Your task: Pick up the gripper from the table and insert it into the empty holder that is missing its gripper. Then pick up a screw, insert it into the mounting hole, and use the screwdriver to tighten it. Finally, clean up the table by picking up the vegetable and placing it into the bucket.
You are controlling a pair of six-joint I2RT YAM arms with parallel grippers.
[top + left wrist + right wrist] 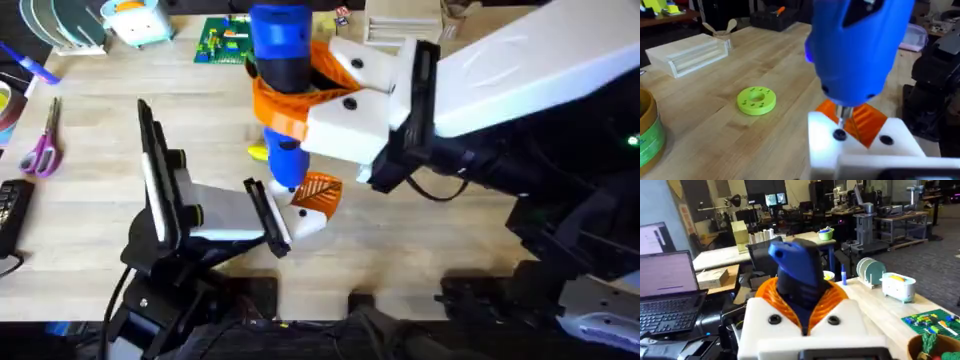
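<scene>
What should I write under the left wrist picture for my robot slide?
The blue screwdriver presses its metal tip onto a screw in the white holder, beside the orange gripper.

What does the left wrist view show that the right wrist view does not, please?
Left wrist alone: the screwdriver's metal tip set down at a dark hole in the white holder, the lime-green disc, a clear box, and the bucket at the edge. Right wrist alone: the right tool shut on the screwdriver, a laptop, a plate rack. Both: the blue screwdriver.
</scene>
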